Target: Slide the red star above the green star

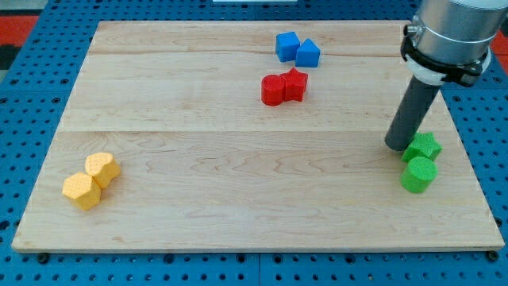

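Note:
The red star (296, 83) lies on the wooden board near the view's top centre, touching a red cylinder-like block (273, 90) on its left. The green star (424, 147) lies at the view's right, with a green cylinder (418, 175) touching it just below. My tip (399, 145) rests on the board right beside the green star's left side, far to the right and below the red star.
Two blue blocks (297, 49) sit together above the red pair. Two yellow blocks (91, 180) sit at the view's lower left. The wooden board (198, 143) lies on a blue pegboard; its right edge is close to the green blocks.

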Tool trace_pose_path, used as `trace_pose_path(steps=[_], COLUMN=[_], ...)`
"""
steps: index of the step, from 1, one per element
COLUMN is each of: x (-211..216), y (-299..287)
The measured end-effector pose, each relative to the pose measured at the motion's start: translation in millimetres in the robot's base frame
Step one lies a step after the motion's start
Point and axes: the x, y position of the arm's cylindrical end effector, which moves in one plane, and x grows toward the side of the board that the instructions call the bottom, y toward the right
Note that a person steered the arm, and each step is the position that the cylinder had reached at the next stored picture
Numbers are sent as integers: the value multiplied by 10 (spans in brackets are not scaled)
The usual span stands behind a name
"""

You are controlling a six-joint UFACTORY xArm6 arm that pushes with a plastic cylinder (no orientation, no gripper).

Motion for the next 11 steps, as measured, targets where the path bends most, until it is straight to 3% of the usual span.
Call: trace_pose_path(steps=[1, 3, 5, 6, 8, 10, 11], x=[-73, -445, -520, -701, -1554, -1073, -1045], y=[-2, -591, -1908, -1855, -1958, -1570, -1357])
